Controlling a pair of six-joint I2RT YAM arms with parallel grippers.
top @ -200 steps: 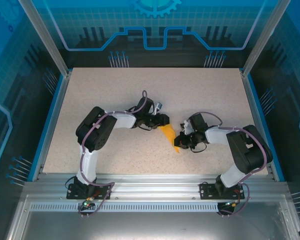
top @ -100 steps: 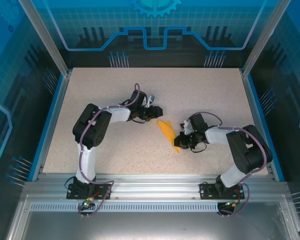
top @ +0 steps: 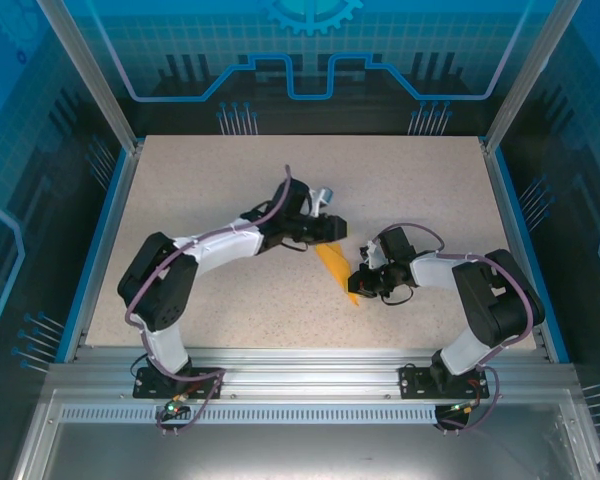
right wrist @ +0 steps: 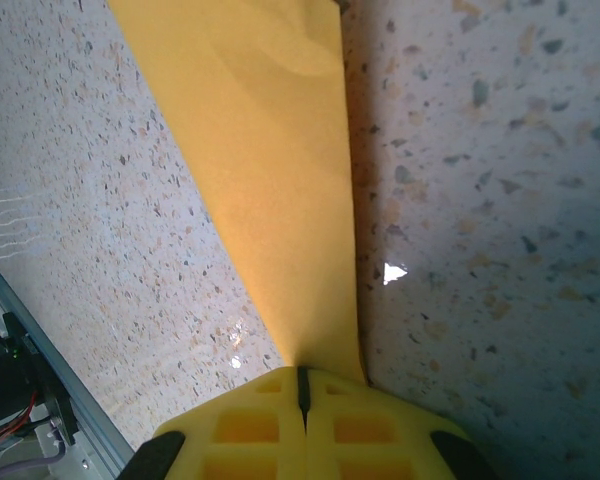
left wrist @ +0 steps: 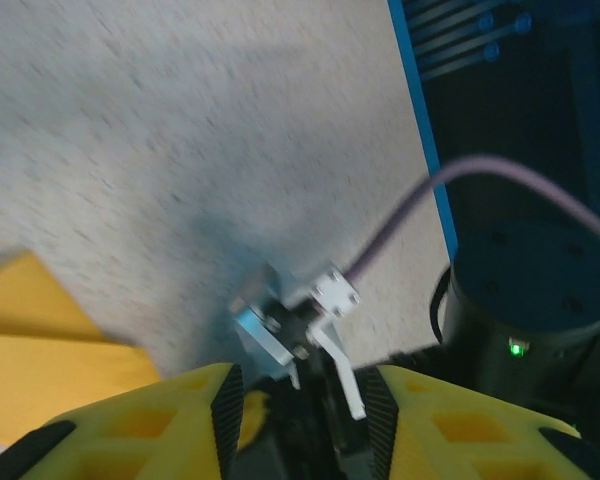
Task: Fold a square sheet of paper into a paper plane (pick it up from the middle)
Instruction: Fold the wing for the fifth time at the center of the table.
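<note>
while the speckled table [top: 210, 190] spans the top view, the left gripper [top: 336, 228] sits above centre, jaws parted, and the right gripper [top: 356, 283] clamps the lower end of the paper plane [top: 332, 264] lying just right of centre.

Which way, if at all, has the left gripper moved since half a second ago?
Yes. The left gripper shifted right, away from the table's left blue rail, toward the folded paper.
</note>
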